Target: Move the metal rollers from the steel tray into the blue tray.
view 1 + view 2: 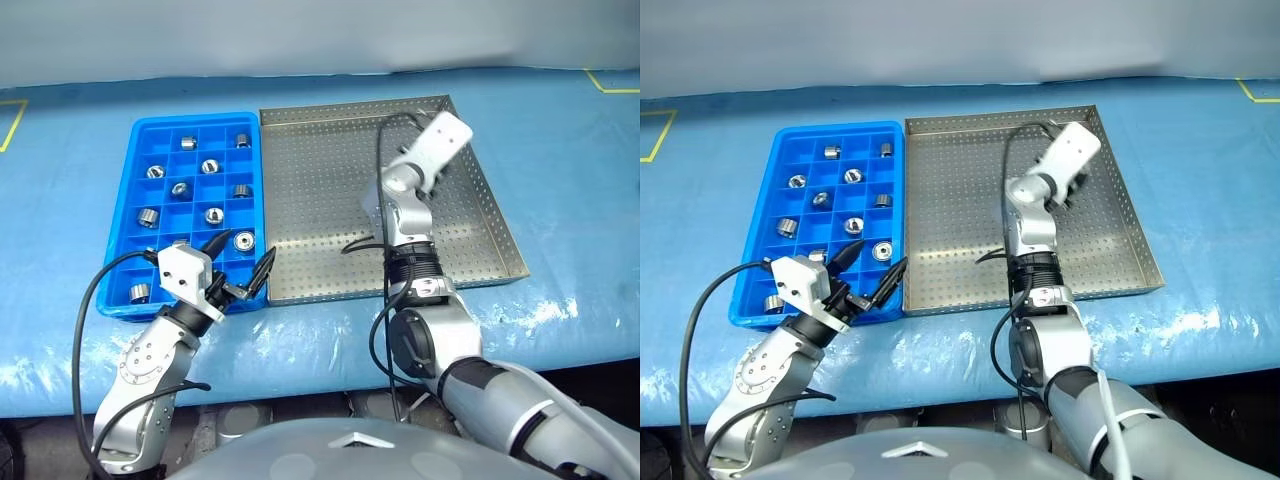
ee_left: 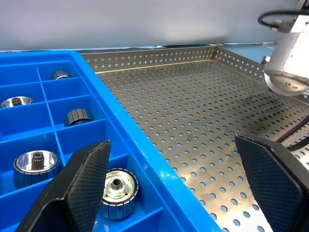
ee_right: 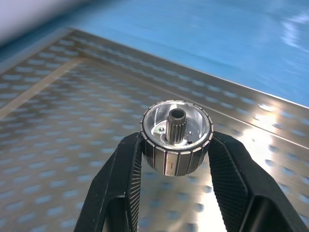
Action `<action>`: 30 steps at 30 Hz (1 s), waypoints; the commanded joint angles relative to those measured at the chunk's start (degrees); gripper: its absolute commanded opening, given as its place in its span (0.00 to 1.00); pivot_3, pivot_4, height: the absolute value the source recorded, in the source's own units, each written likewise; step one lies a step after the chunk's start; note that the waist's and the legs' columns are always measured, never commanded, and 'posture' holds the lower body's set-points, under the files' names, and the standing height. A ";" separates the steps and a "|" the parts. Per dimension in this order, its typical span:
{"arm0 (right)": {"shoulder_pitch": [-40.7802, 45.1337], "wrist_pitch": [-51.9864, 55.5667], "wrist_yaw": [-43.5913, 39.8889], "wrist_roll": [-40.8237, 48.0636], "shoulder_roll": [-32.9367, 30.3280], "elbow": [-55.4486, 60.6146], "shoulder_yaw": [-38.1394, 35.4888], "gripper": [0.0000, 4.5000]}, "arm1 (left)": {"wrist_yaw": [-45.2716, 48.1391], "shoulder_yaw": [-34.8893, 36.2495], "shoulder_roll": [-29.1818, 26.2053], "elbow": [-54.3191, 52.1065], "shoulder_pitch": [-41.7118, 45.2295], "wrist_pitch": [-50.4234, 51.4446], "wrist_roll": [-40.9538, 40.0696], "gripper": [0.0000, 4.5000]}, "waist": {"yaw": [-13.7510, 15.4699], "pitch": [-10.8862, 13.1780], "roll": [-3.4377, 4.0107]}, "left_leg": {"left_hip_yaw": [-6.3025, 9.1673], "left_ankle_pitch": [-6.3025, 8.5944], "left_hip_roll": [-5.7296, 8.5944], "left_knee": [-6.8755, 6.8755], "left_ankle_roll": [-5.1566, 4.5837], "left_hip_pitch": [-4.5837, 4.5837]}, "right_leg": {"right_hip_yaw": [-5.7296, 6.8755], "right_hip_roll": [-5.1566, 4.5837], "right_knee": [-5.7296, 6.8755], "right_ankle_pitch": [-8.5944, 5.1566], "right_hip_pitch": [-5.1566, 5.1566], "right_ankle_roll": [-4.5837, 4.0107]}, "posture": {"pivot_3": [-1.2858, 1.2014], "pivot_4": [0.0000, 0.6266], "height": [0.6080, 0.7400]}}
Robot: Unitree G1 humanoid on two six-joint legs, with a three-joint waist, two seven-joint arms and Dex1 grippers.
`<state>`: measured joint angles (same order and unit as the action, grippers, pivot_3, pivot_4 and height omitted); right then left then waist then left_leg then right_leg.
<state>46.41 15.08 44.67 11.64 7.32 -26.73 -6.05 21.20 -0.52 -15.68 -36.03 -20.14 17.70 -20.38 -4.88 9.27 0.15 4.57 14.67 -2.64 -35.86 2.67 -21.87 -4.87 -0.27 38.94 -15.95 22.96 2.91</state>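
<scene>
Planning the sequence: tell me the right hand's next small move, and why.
Probably carry it across to the blue tray: the right hand is shut on a metal roller above the steel tray, and several compartments look free.

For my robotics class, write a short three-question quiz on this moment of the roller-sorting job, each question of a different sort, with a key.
1. True or false: the right gripper is shut on a shiny ribbed metal roller.
2. The left gripper hovers with its fingers open over which spot?
A. the far rim of the perforated steel tray
B. the near corner of the bright blue compartmented plastic tray, beside the steel tray
C. the pale blue table covering to the robot's right
3. Fill in: the roller in the right gripper is held above the ______ tray.

Key: 1 true; 2 B; 3 steel.
</scene>
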 commanded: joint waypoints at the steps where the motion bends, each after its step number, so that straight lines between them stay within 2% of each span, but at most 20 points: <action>1: -2.79 6.21 -22.37 2.28 -0.53 11.79 10.78 0.37 | -0.47 0.99 0.20 -1.21 -0.88 -1.36 -0.09 1.00 | 0.38 0.00 0.00 | 0.06 0.00 0.00 0.03 0.00 0.01 | 0.07 0.00 0.00 -0.01 -0.01 -0.02 | 0.54 0.24 1.00; 4: -4.02 15.87 -31.99 8.65 -0.39 17.60 11.35 0.37 | -0.86 1.63 0.14 -1.90 -2.08 -1.60 -0.17 1.00 | 1.57 0.00 -0.01 | 0.18 0.02 -0.01 0.07 -0.02 -0.02 | 0.22 -0.03 0.00 -0.04 -0.03 -0.08 | 0.55 0.24 1.00; 7: -3.94 23.30 -46.29 14.62 -2.70 20.67 14.46 0.37 | -1.79 2.76 0.31 -3.08 -3.98 -2.06 -0.04 1.00 | 2.66 0.01 0.00 | 0.25 0.01 0.03 0.03 -0.02 -0.08 | 0.32 -0.11 -0.05 -0.04 -0.05 -0.08 | 0.56 0.24 1.00; 9: -3.83 27.40 -55.29 16.58 -4.86 21.89 17.91 0.37 | -2.55 3.96 0.55 -4.16 -5.83 -2.85 0.30 1.00 | 3.26 0.03 -0.01 | 0.26 0.01 0.08 -0.03 -0.01 -0.11 | 0.36 -0.15 -0.07 -0.04 -0.07 -0.08 | 0.57 0.24 1.00; 12: -4.22 30.07 -64.15 16.45 -7.36 24.30 23.06 0.37 | -3.14 5.36 0.61 -5.74 -8.66 -4.07 0.53 1.00 | 3.22 0.03 -0.02 | 0.26 0.01 0.04 0.00 -0.01 -0.09 | 0.36 -0.12 -0.09 -0.05 -0.07 -0.08 | 0.58 0.24 1.00; 22: -6.94 30.27 -76.87 13.98 -8.90 27.94 32.29 0.37 | -0.86 8.62 -1.39 -8.12 -17.20 -7.06 1.28 1.00 | 4.19 0.06 -0.07 | 0.38 0.01 0.04 0.02 0.01 -0.10 | 0.51 -0.11 -0.12 -0.08 -0.10 -0.12 | 0.59 0.24 1.00; 30: -10.72 32.22 -80.45 12.88 -7.83 25.65 35.59 0.37 | 0.78 9.79 -1.65 -8.70 -21.38 -8.60 0.81 1.00 | 4.32 0.07 -0.09 | 0.40 0.00 0.03 0.01 0.02 -0.10 | 0.55 -0.11 -0.12 -0.11 -0.10 -0.15 | 0.60 0.24 1.00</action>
<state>36.09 46.99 -34.77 24.49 -1.56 -1.81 29.04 21.40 8.68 -17.06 -41.35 -40.84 10.59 -19.10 -0.57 9.34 0.05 4.97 14.67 -2.62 -35.84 2.69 -21.97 -4.32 -0.38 38.82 -16.07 22.86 2.76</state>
